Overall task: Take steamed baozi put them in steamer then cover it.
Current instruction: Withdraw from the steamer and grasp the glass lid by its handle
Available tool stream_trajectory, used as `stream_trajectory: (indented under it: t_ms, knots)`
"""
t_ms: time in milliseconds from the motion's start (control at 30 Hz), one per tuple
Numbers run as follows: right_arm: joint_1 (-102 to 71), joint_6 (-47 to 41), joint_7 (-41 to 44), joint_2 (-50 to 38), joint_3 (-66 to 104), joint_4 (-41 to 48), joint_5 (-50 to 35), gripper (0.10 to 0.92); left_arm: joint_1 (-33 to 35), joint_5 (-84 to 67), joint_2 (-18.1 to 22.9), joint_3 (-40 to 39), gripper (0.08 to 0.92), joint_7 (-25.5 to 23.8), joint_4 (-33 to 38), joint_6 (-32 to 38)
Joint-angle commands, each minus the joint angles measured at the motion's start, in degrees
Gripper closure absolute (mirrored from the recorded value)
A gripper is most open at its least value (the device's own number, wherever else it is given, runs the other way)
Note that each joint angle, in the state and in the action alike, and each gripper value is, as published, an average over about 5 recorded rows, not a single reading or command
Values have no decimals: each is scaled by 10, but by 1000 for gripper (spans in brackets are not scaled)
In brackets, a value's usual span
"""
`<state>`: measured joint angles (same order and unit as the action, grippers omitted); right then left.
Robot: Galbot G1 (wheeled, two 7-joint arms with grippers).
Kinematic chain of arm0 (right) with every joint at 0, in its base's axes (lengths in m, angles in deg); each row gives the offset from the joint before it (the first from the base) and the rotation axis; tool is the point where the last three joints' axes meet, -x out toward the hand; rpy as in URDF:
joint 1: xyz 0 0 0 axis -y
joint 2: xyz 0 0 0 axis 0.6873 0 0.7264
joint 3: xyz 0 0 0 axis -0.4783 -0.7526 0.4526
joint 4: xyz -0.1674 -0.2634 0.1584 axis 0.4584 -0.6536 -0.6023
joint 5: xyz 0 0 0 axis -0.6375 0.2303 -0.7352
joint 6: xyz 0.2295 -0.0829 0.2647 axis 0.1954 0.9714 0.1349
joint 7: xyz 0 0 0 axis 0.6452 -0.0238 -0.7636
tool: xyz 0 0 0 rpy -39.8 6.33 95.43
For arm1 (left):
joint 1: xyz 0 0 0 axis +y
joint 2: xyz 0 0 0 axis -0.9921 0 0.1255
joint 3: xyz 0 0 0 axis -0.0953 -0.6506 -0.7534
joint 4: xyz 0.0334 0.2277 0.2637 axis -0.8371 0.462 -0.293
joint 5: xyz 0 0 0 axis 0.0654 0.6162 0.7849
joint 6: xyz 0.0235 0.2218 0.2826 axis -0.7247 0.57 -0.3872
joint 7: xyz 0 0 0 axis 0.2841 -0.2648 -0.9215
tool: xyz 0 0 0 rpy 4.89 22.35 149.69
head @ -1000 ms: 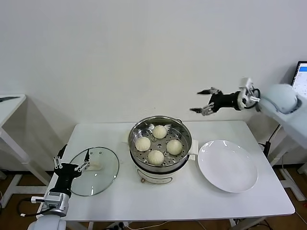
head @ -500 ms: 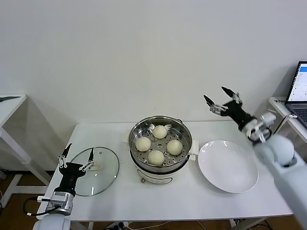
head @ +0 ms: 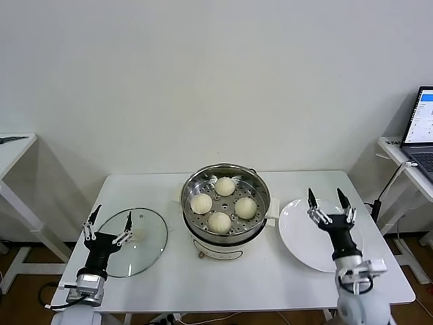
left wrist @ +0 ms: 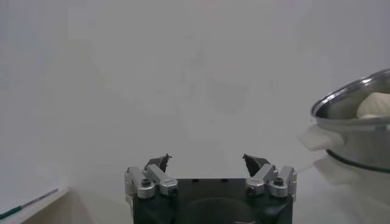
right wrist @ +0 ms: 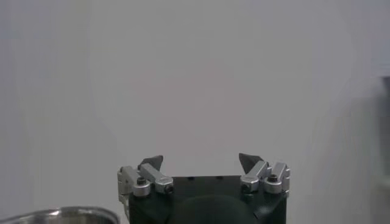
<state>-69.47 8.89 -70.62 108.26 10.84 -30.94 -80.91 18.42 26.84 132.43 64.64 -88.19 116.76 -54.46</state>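
Several cream-white baozi (head: 219, 221) sit on the perforated tray inside the shiny steel steamer (head: 259, 212) at the table's middle; its rim and one bun also show in the left wrist view (left wrist: 350, 109). The steamer is uncovered. The clear glass lid (head: 145, 242) lies flat on the table to its left. My left gripper (head: 107, 226) is open and empty, pointing up at the lid's left edge. My right gripper (head: 329, 206) is open and empty, pointing up over the white plate (head: 303, 230) to the right of the steamer.
A laptop (head: 421, 132) sits on a side table at the far right. Another white table edge (head: 13, 145) is at the far left. A white wall stands behind the table (head: 270, 281).
My right arm has swung down from high at the right to low in front of the plate, gripper open throughout. The left gripper has barely shifted by the lid.
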Motion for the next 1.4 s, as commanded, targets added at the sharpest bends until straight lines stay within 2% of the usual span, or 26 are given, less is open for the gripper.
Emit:
stream_trajectory:
  t_ms: [33,267,500,833,1400]
  knots:
    - [-74,64,-28,114,16,-14,61,203,6,304,-10,9,177,90,-73,104]
    - [-58,65,-28,116,11,7,69,203,16,550,-36,10,177,208,-155,169]
    - [-49,62,-27,116,8,15,69,203,-2,672,-40,11,177,258,-219,173]
    - [-42,62,-26,117,6,28,70,203,-51,706,-41,14,177,267,-276,160]
    - [-36,68,-25,120,4,43,77,203,-131,701,-42,14,177,246,-324,131]
